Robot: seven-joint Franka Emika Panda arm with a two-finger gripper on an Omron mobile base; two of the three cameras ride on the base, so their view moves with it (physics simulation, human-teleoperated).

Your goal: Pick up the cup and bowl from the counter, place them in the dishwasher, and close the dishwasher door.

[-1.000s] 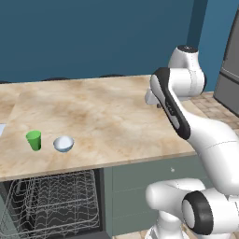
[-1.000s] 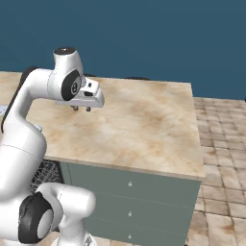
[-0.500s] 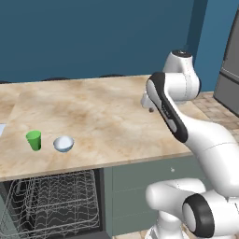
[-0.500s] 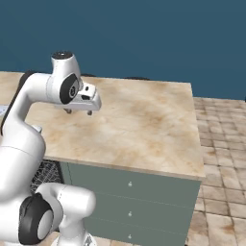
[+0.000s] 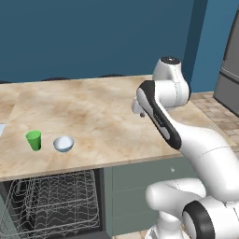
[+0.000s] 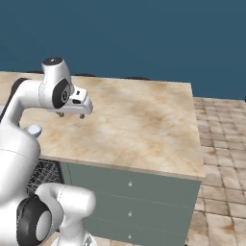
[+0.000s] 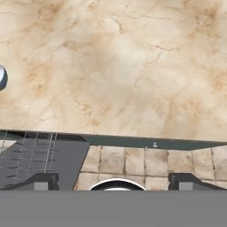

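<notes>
The cup [image 5: 33, 140] is seen upright on the counter [image 5: 102, 116] near its front edge, at about 9 o'clock in the left base view, with the bowl [image 5: 63, 144] just beside it at its 3 o'clock, apart from it. Neither has shifted since a second ago. Below them the dishwasher [image 5: 51, 205] is seen open, its wire rack exposed and its door [image 7: 40, 162] let down. The gripper [image 6: 70, 115] is held above the middle of the counter, well apart from both items, at their 3 o'clock. Compared with the earlier frames, the hand has been moved slightly toward the cup and bowl, and the jaws, narrower before, are now spread wide with nothing between them.
</notes>
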